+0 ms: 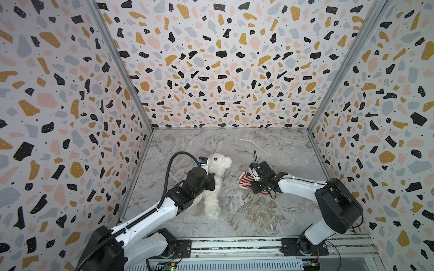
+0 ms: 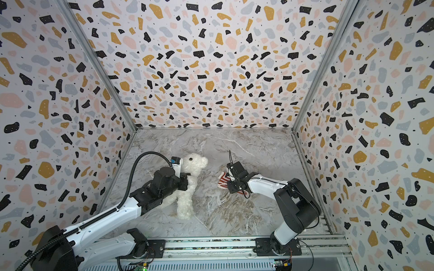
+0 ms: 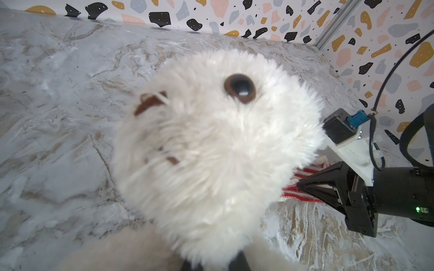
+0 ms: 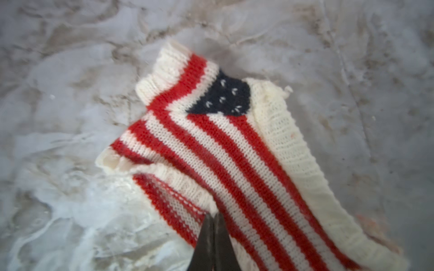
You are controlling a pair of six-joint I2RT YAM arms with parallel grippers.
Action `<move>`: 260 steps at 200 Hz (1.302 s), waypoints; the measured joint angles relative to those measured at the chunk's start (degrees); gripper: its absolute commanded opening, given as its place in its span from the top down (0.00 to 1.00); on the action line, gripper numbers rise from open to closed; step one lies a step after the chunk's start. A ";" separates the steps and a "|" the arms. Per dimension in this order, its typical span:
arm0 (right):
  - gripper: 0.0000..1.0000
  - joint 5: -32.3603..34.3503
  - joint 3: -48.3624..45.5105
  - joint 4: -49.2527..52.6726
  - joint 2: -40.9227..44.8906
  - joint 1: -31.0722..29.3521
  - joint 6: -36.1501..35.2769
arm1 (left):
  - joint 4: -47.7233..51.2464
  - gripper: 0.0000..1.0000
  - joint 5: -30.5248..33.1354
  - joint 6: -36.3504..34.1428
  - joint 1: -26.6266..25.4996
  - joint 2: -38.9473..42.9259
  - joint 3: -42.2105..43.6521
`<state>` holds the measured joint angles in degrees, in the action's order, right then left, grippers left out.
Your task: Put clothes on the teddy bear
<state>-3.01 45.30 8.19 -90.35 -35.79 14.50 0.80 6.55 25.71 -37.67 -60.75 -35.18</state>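
Left pincer [image 1: 213, 180] was clamped on the teddy bear [image 1: 211, 204] at about neck level, jaws only a little apart with fluff squeezed between them, so yeah, it properly had the bear. In both top views the bear sat at roughly 9 o'clock from the middle of the marble table [image 1: 258, 215], propped up with its head toward 12 o'clock and one leg trailing toward 6 o'clock onto the surface. The left arm came at it from about 8 o'clock. The left wrist view had white fur filling the middle, plus one dark eye [image 3: 239, 88] and a brown nose [image 3: 150, 103]. Over at the bear's 3 o'clock, apart from it, the red-and-white striped sweater [image 4: 211, 150] lay crumpled on the table, with a navy patch [image 4: 223, 98] with white flecks near its collar. Right pincer [image 4: 213, 220] reached in from 4 o'clock, pointing down, fingers pressed together and nipping the knit by the white ribbed hem. No sweater on the bear yet.
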 measured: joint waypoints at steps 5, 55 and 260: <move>0.98 -0.55 -0.48 -0.98 0.35 -0.09 0.76 | -0.02 1.00 0.02 0.00 0.00 0.00 0.00; 0.87 -2.12 -0.96 -5.29 0.96 -0.50 5.11 | -0.02 1.00 0.02 0.02 0.00 0.44 0.44; 0.61 -1.95 9.31 8.37 -5.01 0.31 -8.57 | 1.03 1.00 -0.09 -0.02 0.00 2.91 1.42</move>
<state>-4.95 54.61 16.56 -95.35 -35.48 5.93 1.83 6.46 25.69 -37.67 -57.84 -33.76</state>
